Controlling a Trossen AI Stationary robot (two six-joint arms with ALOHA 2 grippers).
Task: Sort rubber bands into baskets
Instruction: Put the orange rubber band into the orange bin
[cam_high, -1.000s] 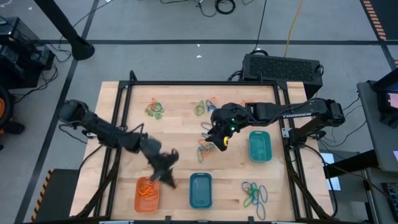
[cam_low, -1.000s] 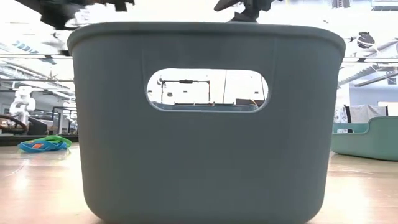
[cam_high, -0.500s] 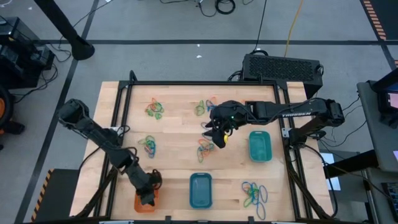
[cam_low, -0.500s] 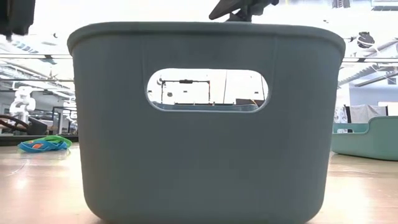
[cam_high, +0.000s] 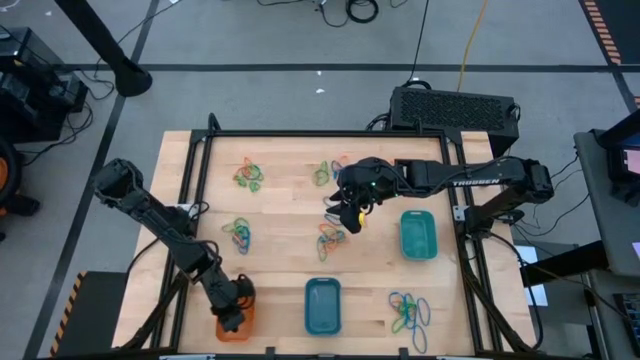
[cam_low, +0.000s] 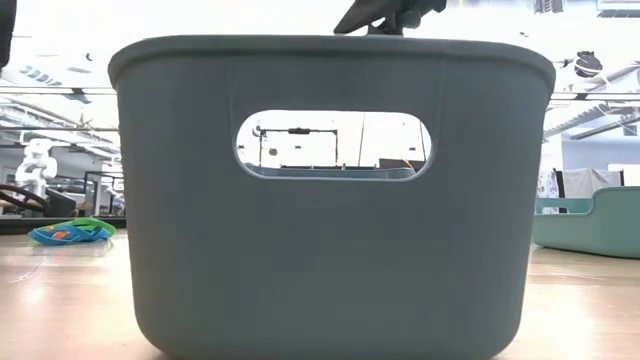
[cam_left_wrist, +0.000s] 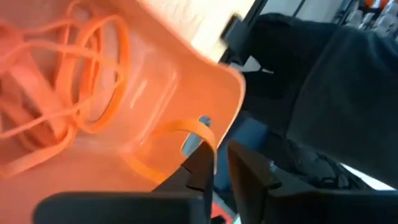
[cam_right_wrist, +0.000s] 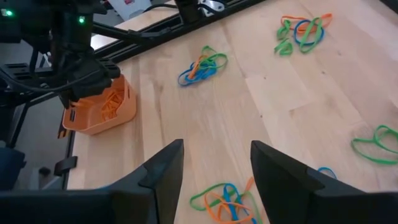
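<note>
The left gripper (cam_high: 232, 318) sits over the orange basket (cam_high: 240, 328) at the table's near-left edge, fingers slightly parted beside a loose orange rubber band (cam_left_wrist: 177, 132) — orange bands fill the basket; the right gripper (cam_high: 349, 215) hovers mid-table, fingers spread, empty.

A pale wooden table (cam_high: 290, 210) is sitting inside a black frame (cam_high: 330, 134); a black vented box (cam_high: 453, 107) is lying beyond its far edge, cables (cam_high: 350, 10) trailing over grey floor (cam_high: 250, 40)

Wooden table (cam_high: 285, 200); two baskets (cam_high: 322, 305) along near edge (orange, blue), one mid-table at right (teal); rubber bands (cam_high: 409, 312) in scattered clumps
</note>
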